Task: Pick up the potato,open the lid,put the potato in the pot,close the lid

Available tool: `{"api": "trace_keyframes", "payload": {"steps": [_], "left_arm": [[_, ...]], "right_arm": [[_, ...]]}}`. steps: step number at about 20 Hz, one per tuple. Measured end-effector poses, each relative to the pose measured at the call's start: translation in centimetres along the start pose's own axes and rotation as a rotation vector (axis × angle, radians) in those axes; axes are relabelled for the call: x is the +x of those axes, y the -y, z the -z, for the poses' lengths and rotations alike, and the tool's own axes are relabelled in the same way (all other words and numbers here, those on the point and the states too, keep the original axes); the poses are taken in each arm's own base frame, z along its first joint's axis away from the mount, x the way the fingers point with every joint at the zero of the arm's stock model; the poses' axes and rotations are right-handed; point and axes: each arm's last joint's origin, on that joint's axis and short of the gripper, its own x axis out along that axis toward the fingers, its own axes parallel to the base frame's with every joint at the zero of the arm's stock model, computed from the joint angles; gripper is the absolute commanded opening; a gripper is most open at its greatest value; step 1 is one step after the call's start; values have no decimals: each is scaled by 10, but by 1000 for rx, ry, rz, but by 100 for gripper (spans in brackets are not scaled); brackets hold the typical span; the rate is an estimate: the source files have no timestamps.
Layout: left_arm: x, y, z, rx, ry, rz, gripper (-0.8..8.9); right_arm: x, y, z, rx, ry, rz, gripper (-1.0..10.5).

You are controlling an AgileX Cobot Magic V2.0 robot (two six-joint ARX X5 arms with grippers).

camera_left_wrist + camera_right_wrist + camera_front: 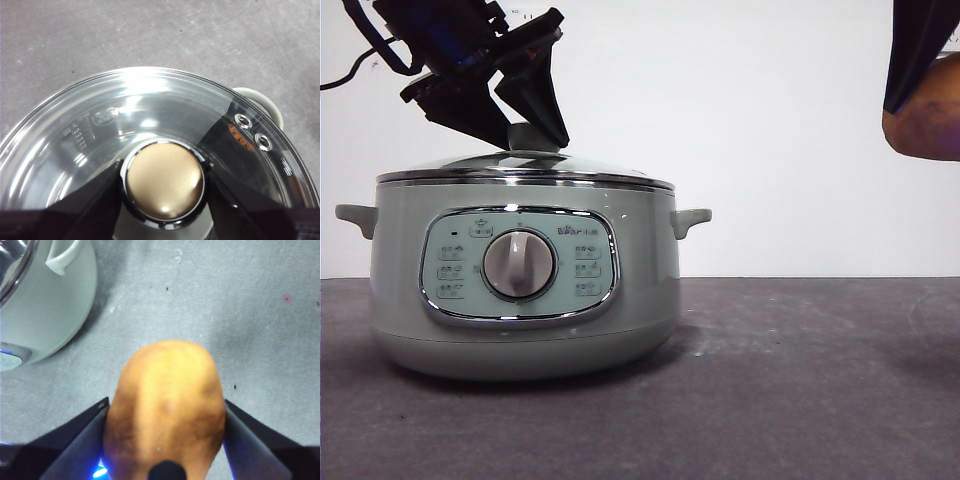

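The pale green pot (520, 300) stands on the left of the table with the glass lid (520, 165) resting on it. My left gripper (535, 135) comes down from the upper left, and its jaws are shut on the lid's round knob (164, 182), one jaw on each side. My right gripper (167, 410) is shut on the orange-brown potato (167, 405). It holds the potato (925, 125) high in the air at the right edge of the front view, well to the right of the pot and above its rim level.
The pot has a side handle (692, 220) facing the right arm, and a control panel with a grey dial (518, 264) at the front. The dark grey table (800, 380) extends to the right of the pot. The pot's side also shows in the right wrist view (55, 305).
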Motion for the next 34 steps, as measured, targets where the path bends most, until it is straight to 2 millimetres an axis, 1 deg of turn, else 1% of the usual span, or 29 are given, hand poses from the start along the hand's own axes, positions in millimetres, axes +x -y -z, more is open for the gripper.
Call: {"api": "trace_keyframes", "payload": {"steps": [4, 6, 9, 10, 12, 15, 17, 20, 22, 25, 26, 30, 32, 34], "left_arm": [[-5, 0, -1, 9, 10, -5, -9], [-20, 2, -5, 18, 55, -12, -9], [-64, 7, -15, 36, 190, -15, -9], [-82, 9, -18, 41, 242, -13, -9], [-113, 13, -19, 50, 327, -12, -9], [-162, 18, -11, 58, 415, -11, -9], [-191, 20, -2, 62, 476, -22, -9], [-222, 22, 11, 52, 498, -68, -9], [-238, 23, 14, 46, 483, -88, -9], [-260, 25, 11, 47, 488, -95, -9], [-263, 26, 11, 54, 491, -98, -9], [-263, 25, 14, 65, 461, -107, -9], [-262, 25, 14, 66, 458, -107, -9], [-260, 25, 13, 66, 451, -107, -9]], "right_arm": [[0, 0, 0, 0, 1, 0, -11], [0, 0, 0, 0, 4, -2, -11], [0, -1, -2, 1, 24, -12, -11], [0, -2, -4, 3, 44, -19, -11], [0, -4, -8, 4, 75, -59, -11], [1, -11, -16, -5, 108, -225, -12], [6, -18, -24, -21, 118, -316, -12], [20, -39, -41, -61, 84, -375, -12], [31, -57, -57, -96, 51, -388, -12], [52, -92, -85, -182, 25, -416, -12], [59, -103, -93, -208, 22, -423, -12], [92, -145, -127, -300, 27, -447, -12], [113, -161, -137, -337, 29, -428, -12], [137, -173, -142, -375, 27, -383, -12]]}}
